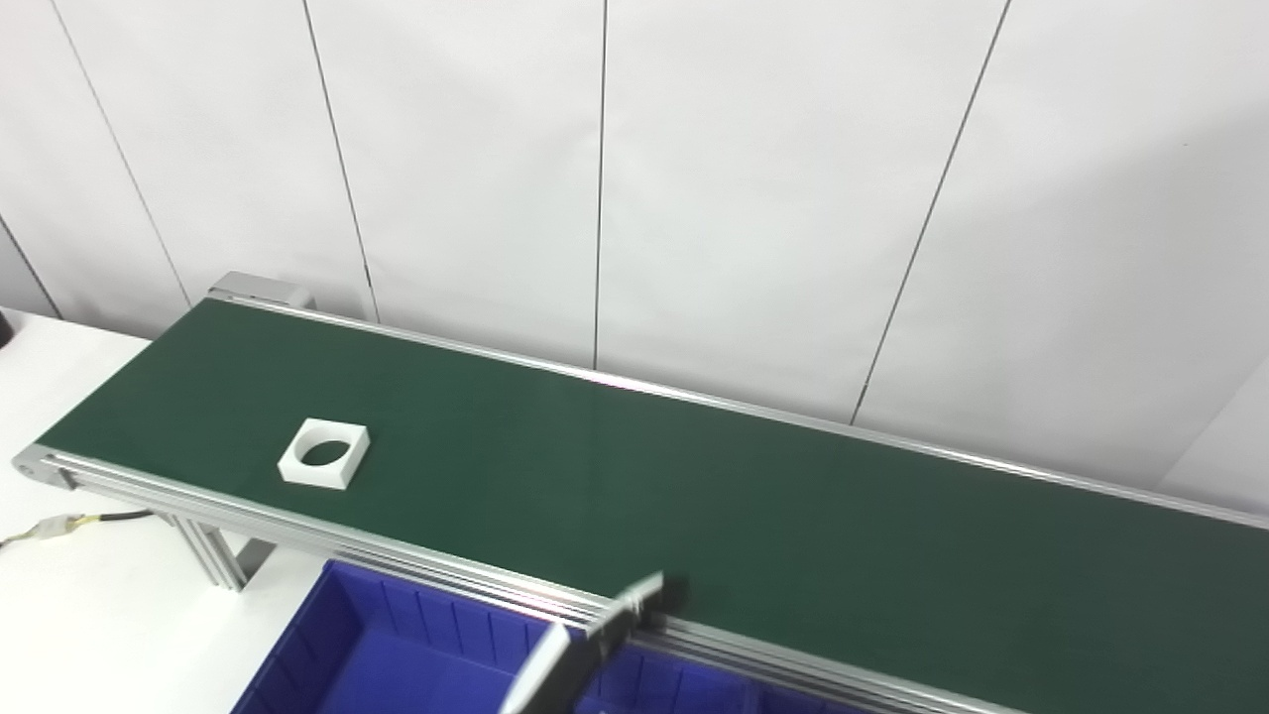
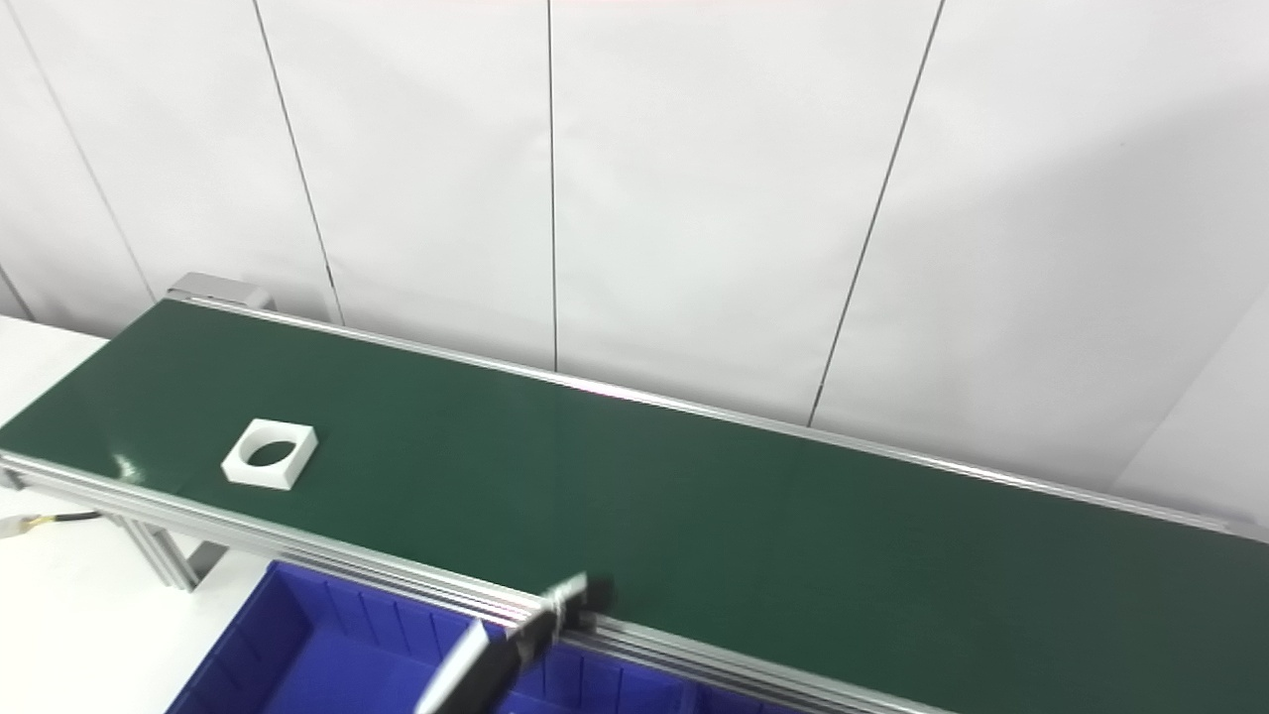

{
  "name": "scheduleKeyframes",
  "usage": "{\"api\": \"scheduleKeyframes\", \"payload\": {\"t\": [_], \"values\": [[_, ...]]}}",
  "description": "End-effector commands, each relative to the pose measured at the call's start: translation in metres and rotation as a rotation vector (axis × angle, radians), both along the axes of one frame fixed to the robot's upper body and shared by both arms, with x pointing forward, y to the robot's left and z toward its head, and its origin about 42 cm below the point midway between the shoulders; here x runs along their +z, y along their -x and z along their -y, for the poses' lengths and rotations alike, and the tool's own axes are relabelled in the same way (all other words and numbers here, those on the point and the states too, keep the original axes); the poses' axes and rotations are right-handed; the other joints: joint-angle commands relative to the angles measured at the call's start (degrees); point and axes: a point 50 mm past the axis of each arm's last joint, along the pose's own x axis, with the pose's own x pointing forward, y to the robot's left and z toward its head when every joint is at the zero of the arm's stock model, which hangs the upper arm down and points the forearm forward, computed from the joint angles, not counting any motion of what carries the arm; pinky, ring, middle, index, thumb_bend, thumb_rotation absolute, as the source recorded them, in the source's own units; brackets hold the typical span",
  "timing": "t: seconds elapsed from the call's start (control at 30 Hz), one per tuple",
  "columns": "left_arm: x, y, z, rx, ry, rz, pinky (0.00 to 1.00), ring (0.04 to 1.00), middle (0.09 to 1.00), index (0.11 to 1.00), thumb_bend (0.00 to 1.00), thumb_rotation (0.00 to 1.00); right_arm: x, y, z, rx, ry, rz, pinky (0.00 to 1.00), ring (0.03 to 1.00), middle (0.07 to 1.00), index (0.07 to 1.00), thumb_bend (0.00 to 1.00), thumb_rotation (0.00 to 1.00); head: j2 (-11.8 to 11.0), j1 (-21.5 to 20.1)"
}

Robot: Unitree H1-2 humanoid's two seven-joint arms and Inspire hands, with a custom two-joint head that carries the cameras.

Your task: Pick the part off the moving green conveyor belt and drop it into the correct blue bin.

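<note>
A white square part with a round hole [image 1: 323,453] lies flat on the green conveyor belt [image 1: 694,496] near its left end; it also shows in the right eye view [image 2: 270,454]. Only blurred fingers of my left hand [image 1: 595,640] rise from the bottom edge, over the belt's near rail and the blue bin [image 1: 297,645]. The hand is far to the right of the part and holds nothing that I can see. The rest of the hand is out of frame. My right hand is not in view.
The belt's aluminium rail [image 1: 297,526] runs along the near side, with a support leg [image 1: 213,555] and a cable [image 1: 69,524] on the white table at left. A white panelled wall stands behind the belt. The bin has a ribbed inner wall.
</note>
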Motion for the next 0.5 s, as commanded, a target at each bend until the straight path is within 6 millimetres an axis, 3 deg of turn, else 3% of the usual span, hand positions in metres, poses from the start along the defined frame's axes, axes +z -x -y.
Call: {"api": "scheduleKeyframes", "payload": {"t": [0.0,0.13,0.3,0.43,0.47], "values": [[0.029,-0.013,-0.005,0.006,0.057,0.116,0.84,0.862,0.871,0.878,0.88,0.70,0.011,-0.006,0.001,0.008,-0.020,0.088,0.81,0.866,0.891,0.936,0.89,0.36,0.28,0.00],[0.056,-0.028,-0.025,0.028,0.044,0.212,0.86,0.873,0.881,0.893,0.85,0.70,0.011,-0.007,0.002,0.008,-0.024,0.090,0.81,0.865,0.885,0.933,0.89,0.36,0.96,-0.60],[0.073,-0.047,-0.058,0.071,-0.063,0.279,0.84,0.874,0.888,0.911,0.73,0.57,0.013,-0.008,0.000,0.011,-0.025,0.094,0.78,0.848,0.887,0.930,0.90,0.36,1.96,-2.61],[0.083,-0.061,-0.078,0.096,-0.139,0.276,0.84,0.873,0.890,0.907,0.72,0.50,0.013,-0.009,-0.001,0.015,-0.030,0.096,0.76,0.831,0.876,0.925,0.91,0.36,3.04,-4.53],[0.084,-0.064,-0.081,0.096,-0.141,0.270,0.83,0.871,0.893,0.907,0.70,0.43,0.013,-0.009,-0.002,0.016,-0.036,0.094,0.78,0.843,0.880,0.929,0.91,0.36,3.17,-4.63]]}}
